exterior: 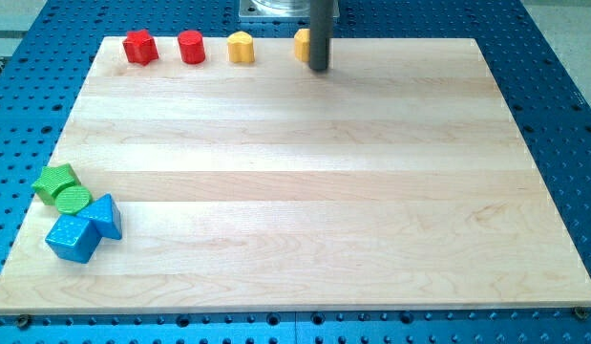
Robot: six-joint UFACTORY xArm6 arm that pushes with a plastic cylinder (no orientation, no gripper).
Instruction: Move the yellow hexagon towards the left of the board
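**Along the top edge, rod beside the half-hidden yellow block**

At the view's top edge, a little right of centre, sits a yellow block (301, 42) that the dark rod partly hides; only its left portion shows, so its outline cannot be read for certain. By its place next to the rod I judge it to be the yellow hexagon of the task. My tip (319, 69) stands just to the view's right of it and slightly lower, close enough that I cannot tell whether they touch.

That puts the work at the approach-and-contact step: the tip is already on the side away from the goal, which is where a leftward push must start. The next move, as I judge it, calls for a steady slide toward the view's left, keeping the tip level with the block's middle so it does not spin off toward the board's rim. A second yellow block (240, 47), heart-like in shape, lies directly in that path, then a red cylinder (191, 46) and a red star-like block (139, 46); the push may need to angle downward to clear them.

There are no jaws on this arm, only the rod, and it holds nothing.

Counted: two yellow blocks, two red. Well apart, at the lower left of the wooden board (305, 210), cluster two green blocks (56, 181) (73, 200) and two blue ones (106, 217) (73, 239), eight blocks in all.
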